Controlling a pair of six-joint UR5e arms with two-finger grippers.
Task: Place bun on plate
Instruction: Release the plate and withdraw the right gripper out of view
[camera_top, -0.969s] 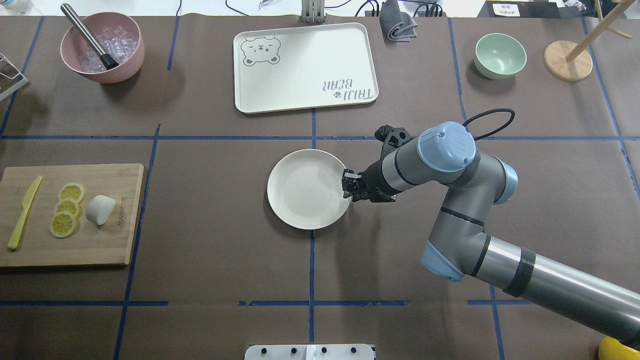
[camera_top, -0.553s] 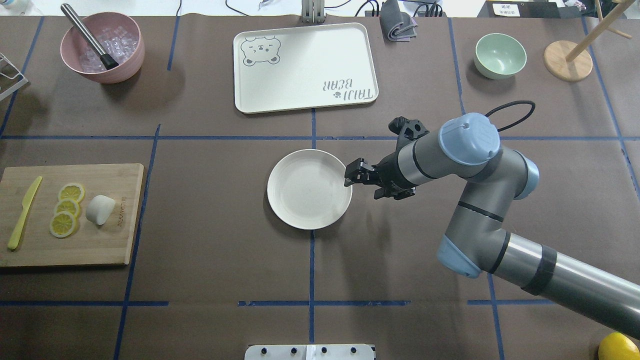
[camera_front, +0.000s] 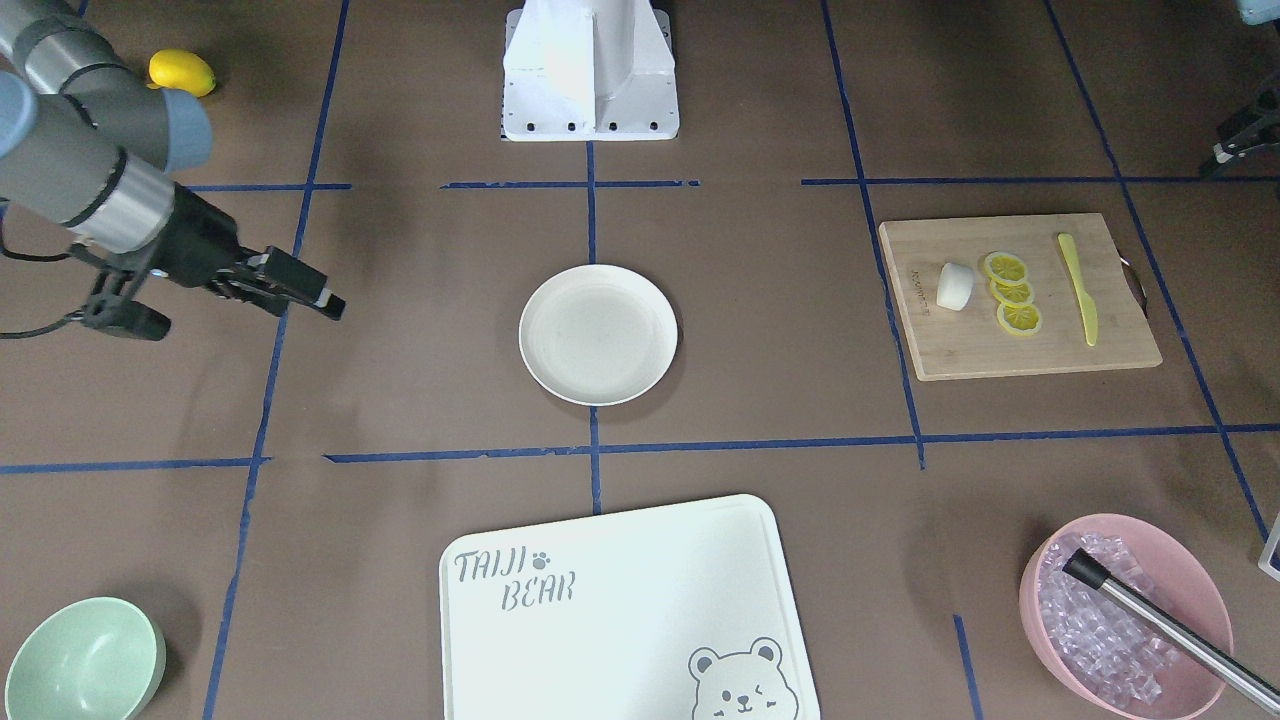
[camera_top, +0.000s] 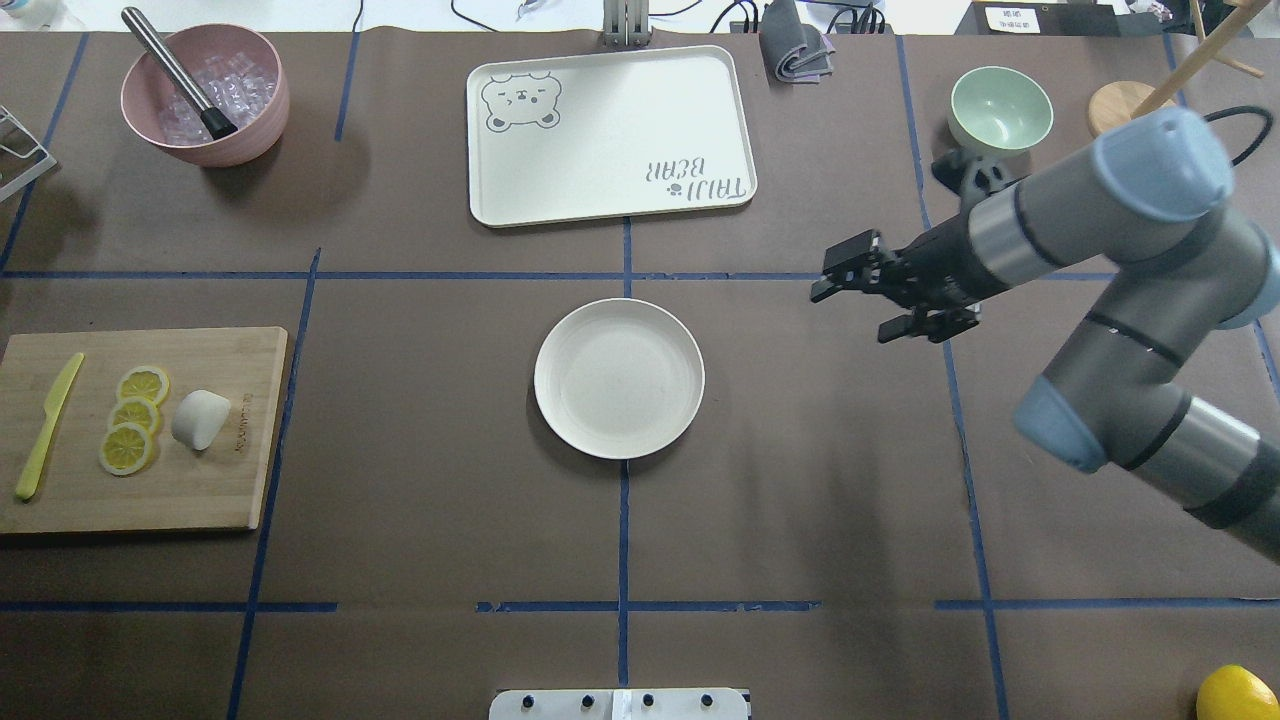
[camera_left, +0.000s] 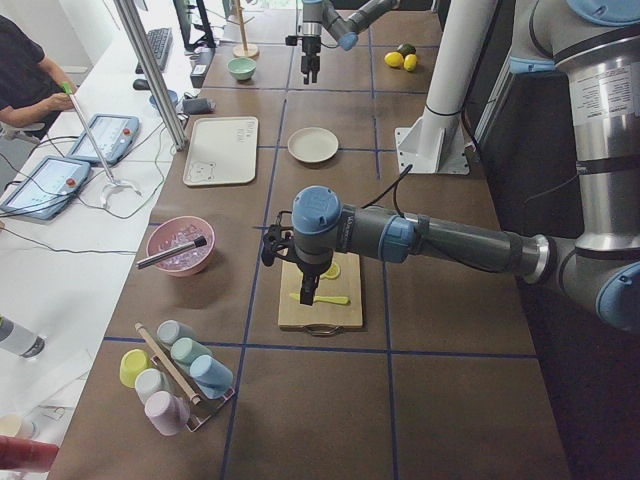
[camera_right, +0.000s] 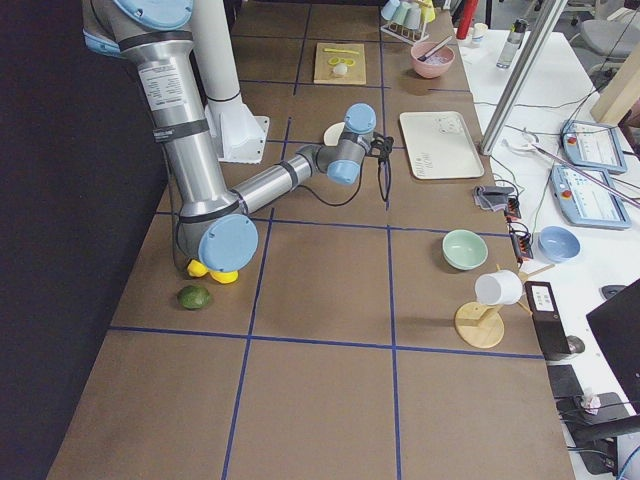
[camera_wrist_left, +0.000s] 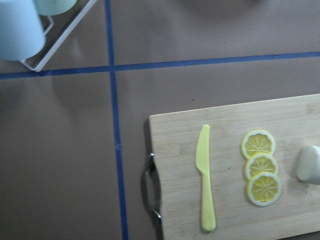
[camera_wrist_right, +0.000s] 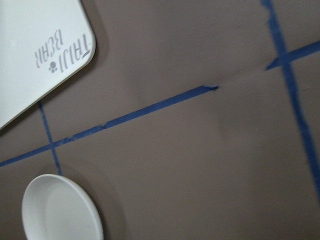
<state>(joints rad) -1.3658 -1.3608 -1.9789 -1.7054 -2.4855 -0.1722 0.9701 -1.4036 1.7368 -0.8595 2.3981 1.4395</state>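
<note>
While far from the right fingers (camera_front: 312, 291), bun (camera_front: 954, 286) on cutting board (camera_front: 1000, 352).

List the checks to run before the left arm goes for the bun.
1. Bun lying free on the board: ok.
2. Plate empty: ok.
3. Right pincer clear of the plate: ok, off to its side over bare table.
4. Left pincer open: cannot tell.
5. Bun centred in the left wrist view: not ok, it sits at the right edge.
</note>
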